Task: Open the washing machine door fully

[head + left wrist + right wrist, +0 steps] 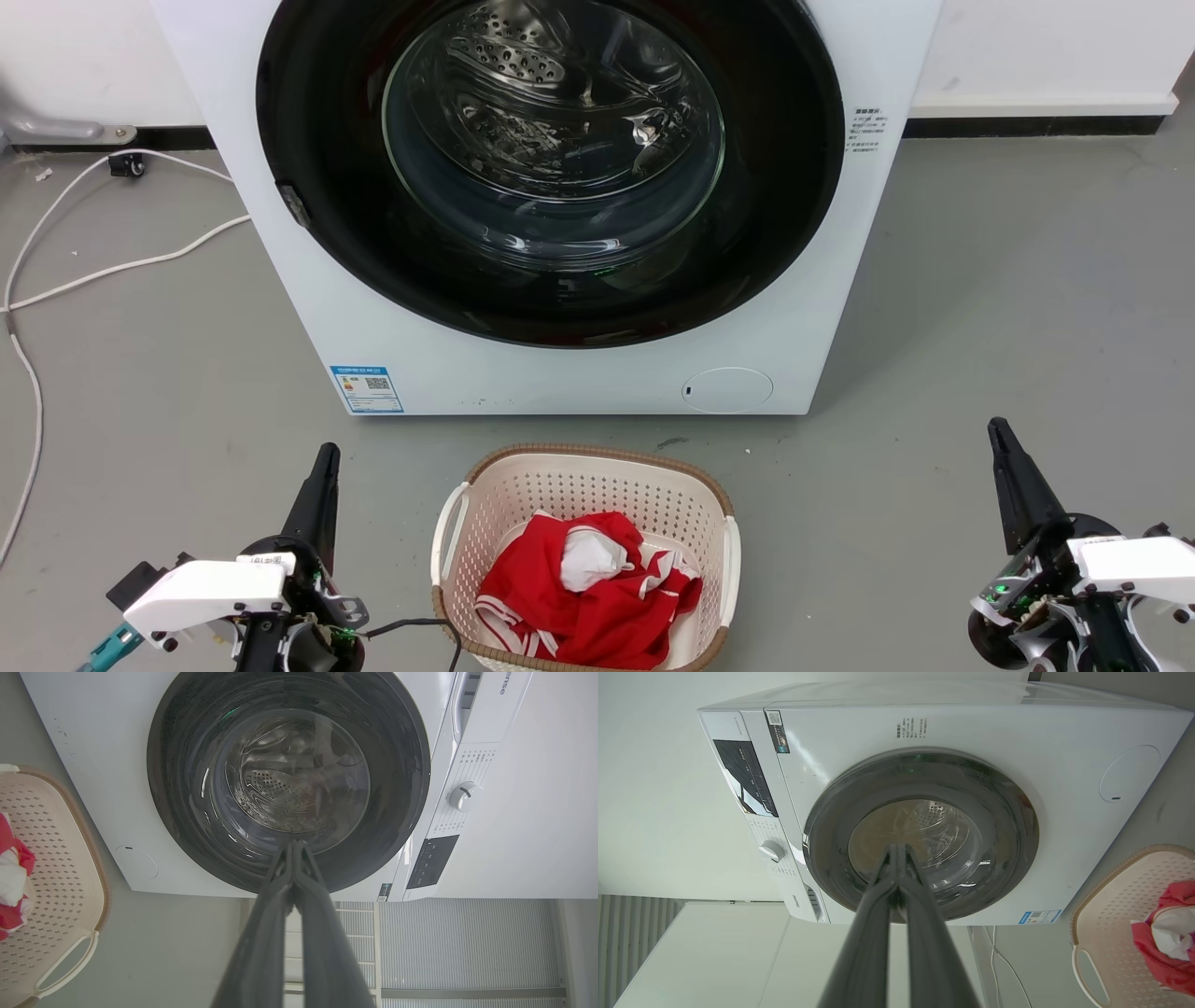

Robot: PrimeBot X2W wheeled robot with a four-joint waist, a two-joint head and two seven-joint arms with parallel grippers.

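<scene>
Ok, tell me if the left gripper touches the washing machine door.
Apart: head view shows bare floor between the left gripper and the washing machine door.

"ense" lettering on washing machine front

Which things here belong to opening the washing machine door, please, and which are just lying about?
For the job: washing machine door, closed; washing machine; left hand and right hand, both shut, touching nothing.
Lying about: laundry basket; red and white clothes in it; white cable.
</scene>
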